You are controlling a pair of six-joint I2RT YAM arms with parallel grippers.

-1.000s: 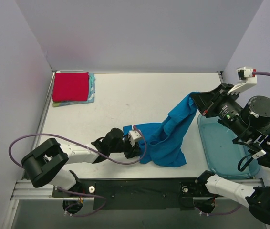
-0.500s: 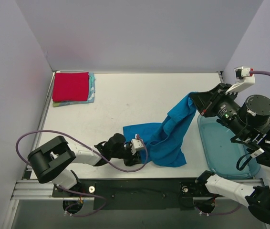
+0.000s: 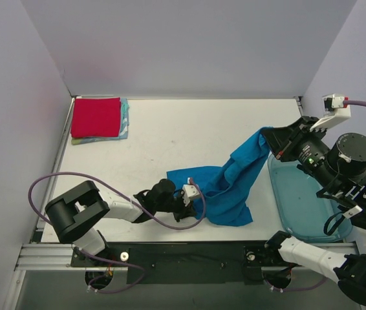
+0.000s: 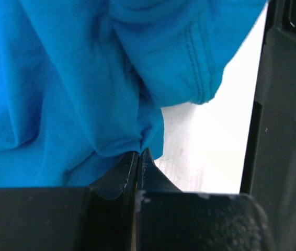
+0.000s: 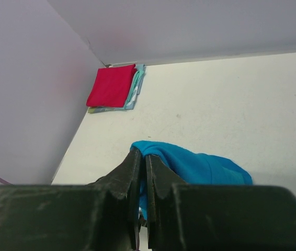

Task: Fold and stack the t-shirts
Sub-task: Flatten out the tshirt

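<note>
A bright blue t-shirt (image 3: 225, 187) lies crumpled on the table's near middle and stretches up to the right. My right gripper (image 3: 267, 137) is shut on its upper corner and holds it in the air; the cloth (image 5: 190, 163) hangs over the shut fingers in the right wrist view. My left gripper (image 3: 188, 203) lies low on the table, shut on the shirt's near-left edge; the left wrist view shows the blue cloth (image 4: 75, 94) pinched at the fingertips. A folded red t-shirt (image 3: 96, 117) tops a stack with teal and yellowish shirts (image 3: 124, 124) at the far left.
A translucent blue plastic bin (image 3: 299, 200) sits at the right under the right arm. Grey walls stand on the left, back and right. A purple cable (image 3: 47, 187) loops from the left arm. The stack also shows in the right wrist view (image 5: 114, 89).
My left gripper has moved right and down to the shirt's edge and shut on it. My right gripper has shifted slightly right and down, still holding the corner.
</note>
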